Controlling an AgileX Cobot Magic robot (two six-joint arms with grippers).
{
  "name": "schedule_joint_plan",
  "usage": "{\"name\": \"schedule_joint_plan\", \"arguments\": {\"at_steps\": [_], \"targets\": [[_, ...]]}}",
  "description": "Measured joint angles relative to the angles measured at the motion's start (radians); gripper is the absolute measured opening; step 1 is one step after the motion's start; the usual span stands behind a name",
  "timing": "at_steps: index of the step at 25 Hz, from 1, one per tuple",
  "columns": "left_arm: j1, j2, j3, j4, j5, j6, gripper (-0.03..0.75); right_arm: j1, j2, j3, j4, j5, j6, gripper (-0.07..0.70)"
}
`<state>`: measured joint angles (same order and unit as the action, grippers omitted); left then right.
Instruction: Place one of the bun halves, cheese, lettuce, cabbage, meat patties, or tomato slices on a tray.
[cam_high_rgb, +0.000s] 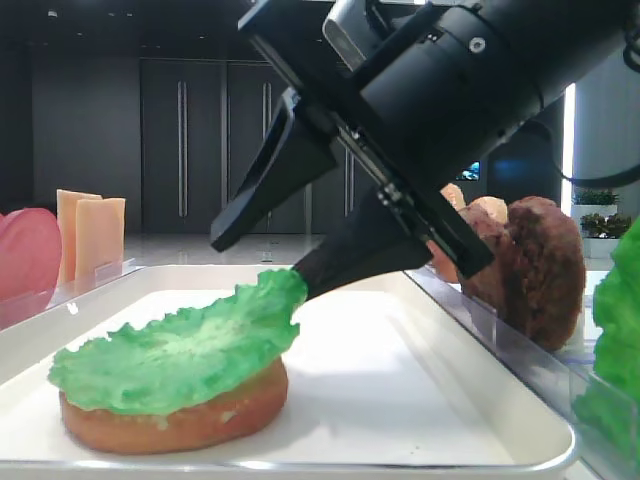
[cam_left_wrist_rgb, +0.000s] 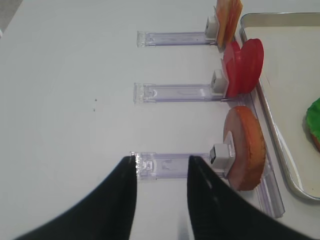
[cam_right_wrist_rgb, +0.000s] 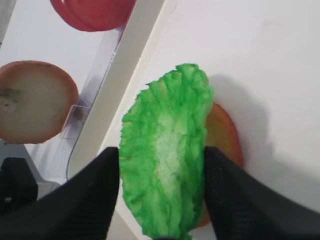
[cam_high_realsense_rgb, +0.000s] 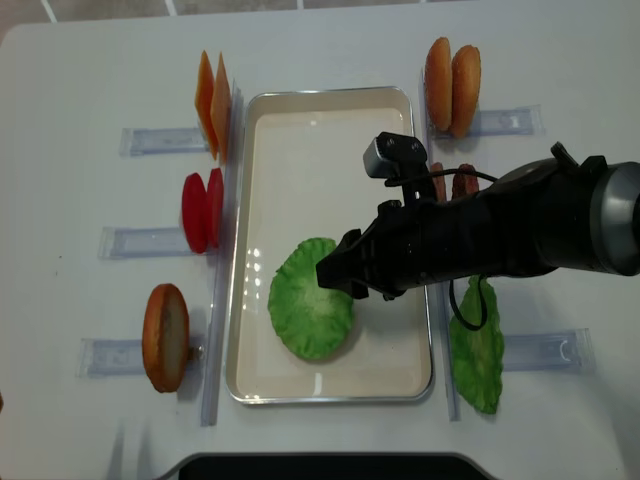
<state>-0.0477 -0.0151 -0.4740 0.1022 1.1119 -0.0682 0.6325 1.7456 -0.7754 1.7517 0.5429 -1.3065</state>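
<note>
Right gripper (cam_right_wrist_rgb: 162, 192) jaws spread wide, one either side of the lettuce (cam_right_wrist_rgb: 167, 152), lower finger tip at the leaf's raised edge in the low side view, no visible clamp. Lettuce lies on a bun half (cam_high_rgb: 175, 420) in the tray (cam_high_realsense_rgb: 395, 378), lower centre of the overhead view. Left gripper (cam_left_wrist_rgb: 161, 200) open, empty, over bare table near a clear holder (cam_left_wrist_rgb: 170, 165). The overhead and side views show the spare green leaves (cam_high_realsense_rgb: 478, 355) right of the tray; only the side view shows meat patties (cam_high_rgb: 540, 265)
</note>
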Motion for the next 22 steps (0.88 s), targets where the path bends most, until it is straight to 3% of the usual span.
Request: {"name": "schedule_joint_plan", "arguments": {"at_steps": [2,7,10,14,22], "targets": [[0.000,0.000,0.000,0.000,0.000,0.000,0.265,0.022,-0.006,0.000,-0.015,-0.055,0.000,0.364],[0.000,0.000,0.000,0.000,0.000,0.000,0.265,0.135,-0.083,0.000,-0.063,-0.291,-0.002,0.364],[0.000,0.000,0.000,0.000,0.000,0.000,0.265,0.191,-0.150,0.000,-0.072,-0.401,-0.004,0.364],[0.000,0.000,0.000,0.000,0.000,0.000,0.265,0.208,-0.237,0.000,-0.101,-0.445,-0.007,0.364],[0.000,0.000,0.000,0.000,0.000,0.000,0.265,0.183,-0.355,0.000,-0.191,-0.464,-0.008,0.346]]}}
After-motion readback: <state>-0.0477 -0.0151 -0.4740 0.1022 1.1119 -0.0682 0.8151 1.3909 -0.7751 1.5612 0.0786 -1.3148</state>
